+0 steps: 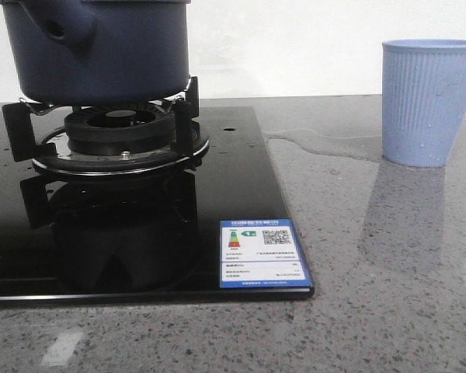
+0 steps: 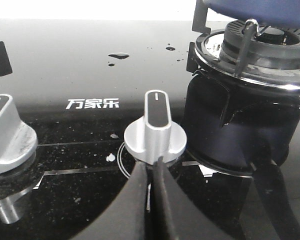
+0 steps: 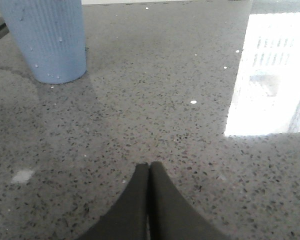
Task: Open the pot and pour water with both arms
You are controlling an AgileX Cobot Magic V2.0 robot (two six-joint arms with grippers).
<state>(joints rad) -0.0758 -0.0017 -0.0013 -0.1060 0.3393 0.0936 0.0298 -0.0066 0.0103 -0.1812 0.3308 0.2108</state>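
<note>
The left pincer (image 2: 151,172) is clenched on nothing, its tips pressed together just before a silver knob (image 2: 155,132) on the black hob (image 2: 85,65). The right pincer (image 3: 150,172) is likewise clenched and empty, low over bare speckled worktop (image 3: 155,115).

The coming move turns on where the pot (image 1: 101,43) lies from each arm. In the left wrist view its blue underside shows just beyond the knob, on the burner (image 2: 262,47); the burner stands near that pincer, so I judge the left arm much the nearer. From the right pincer the pot is not in sight at all; only the cup (image 3: 42,37) stands ahead of it, well apart. In the front view the pot sits upright on the burner's prongs, its stubby handle (image 1: 66,23) pointing toward the camera and slightly left, so the handle's long axis runs roughly toward the robot. The pot's top is cut off by the frame, so I cannot tell whether a lid is on.

Water (image 1: 326,144) lies as a thin glossy film on the worktop, reaching from the hob's edge to the cup's foot, and droplets (image 2: 119,56) dot the glass. The grey stone is otherwise bare on the right side; the wet patch could make the cup slide.
</note>
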